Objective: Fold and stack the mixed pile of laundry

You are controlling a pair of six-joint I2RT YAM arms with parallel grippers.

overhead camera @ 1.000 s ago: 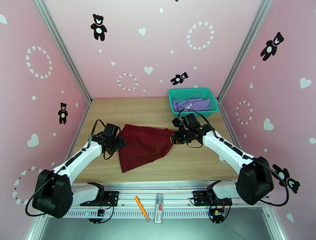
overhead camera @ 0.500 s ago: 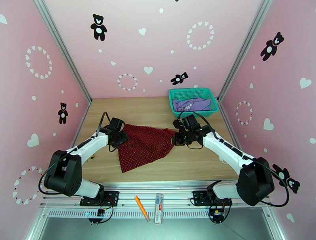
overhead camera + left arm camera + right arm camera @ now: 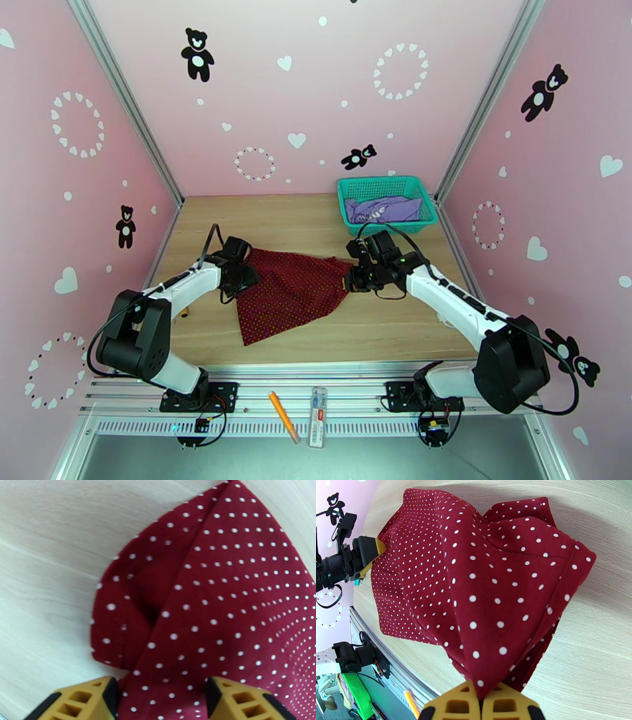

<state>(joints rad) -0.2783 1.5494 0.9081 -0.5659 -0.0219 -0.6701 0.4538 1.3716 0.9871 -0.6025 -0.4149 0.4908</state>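
Where the dark red cloth (image 3: 288,292) lies spread on the tabletop (image 3: 379,324), the right hand (image 3: 482,701) pinches its right corner, which is raised into a peak. The left hand (image 3: 161,701) sits at the opposite edge, fingers spread with cloth between them. The lavender T-shirt (image 3: 383,209) lies in the teal basket (image 3: 379,180) at the far right, just behind the right hand. An orange pen (image 3: 282,416) rests on the front rail (image 3: 355,406), well apart from the cloth.

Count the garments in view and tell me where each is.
2. The dark red dotted cloth lies spread on the table; the lavender T-shirt sits in the teal basket, far right. Others may hide beneath it.
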